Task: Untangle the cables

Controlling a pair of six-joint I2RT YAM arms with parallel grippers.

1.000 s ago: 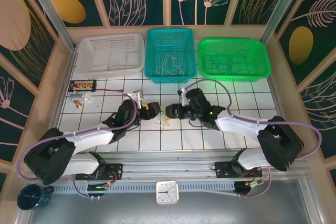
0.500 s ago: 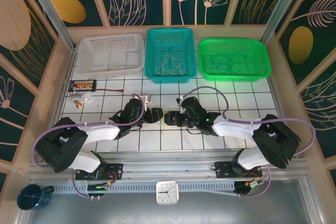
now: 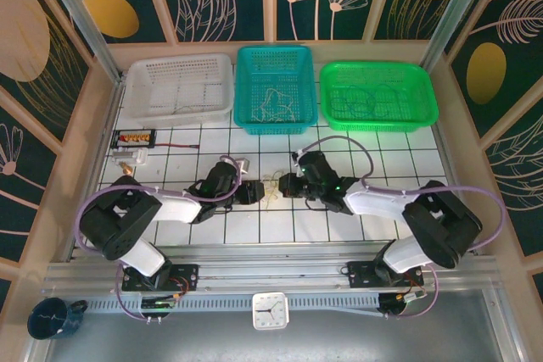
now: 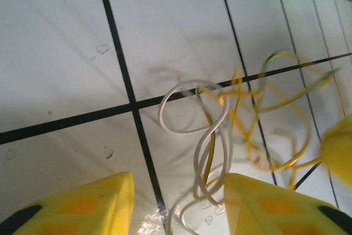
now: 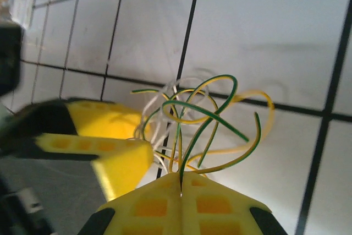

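Note:
The cables point(image 3: 271, 190) form a small knot of white, yellow and green-yellow wires on the tiled table, between my two grippers. My right gripper point(image 5: 181, 181) is shut on a green-yellow strand of the cables point(image 5: 209, 115), whose loops fan out just beyond its tips. My left gripper point(image 4: 179, 191) has its yellow fingers apart on either side of twisted white strands of the cables point(image 4: 201, 155); the strands pass close to the right finger. In the top view the left gripper point(image 3: 253, 192) and right gripper point(image 3: 287, 184) face each other across the knot.
Three baskets line the far edge: white point(image 3: 222, 65), teal point(image 3: 241, 82) and green point(image 3: 428, 99), the last two with wires inside. A red wire with a connector board point(image 3: 136, 137) lies at the left. A clock point(image 3: 270, 309) and a mug point(image 3: 51, 318) sit by the arm bases.
Both grippers have closed in on the knot. The right gripper went from open to shut on a strand. The left jaws have narrowed around the white strands.

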